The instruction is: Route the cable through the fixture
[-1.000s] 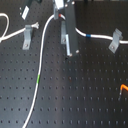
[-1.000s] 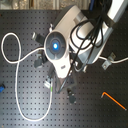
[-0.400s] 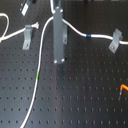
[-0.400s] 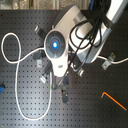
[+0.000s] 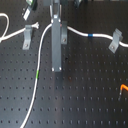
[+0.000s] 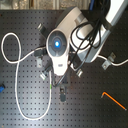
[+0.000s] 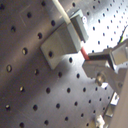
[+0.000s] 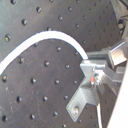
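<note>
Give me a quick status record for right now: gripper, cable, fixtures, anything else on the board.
gripper: low over the board, pointing down; jaw state unclear
cable: white, runs from the first exterior view's lower left up past the gripper, then right
green band: just left of the gripper in the first exterior view
blue band: between gripper and right clip
left clip: cable reaches it
right clip: cable reaches it
orange tool: at the first exterior view's right edge
</note>
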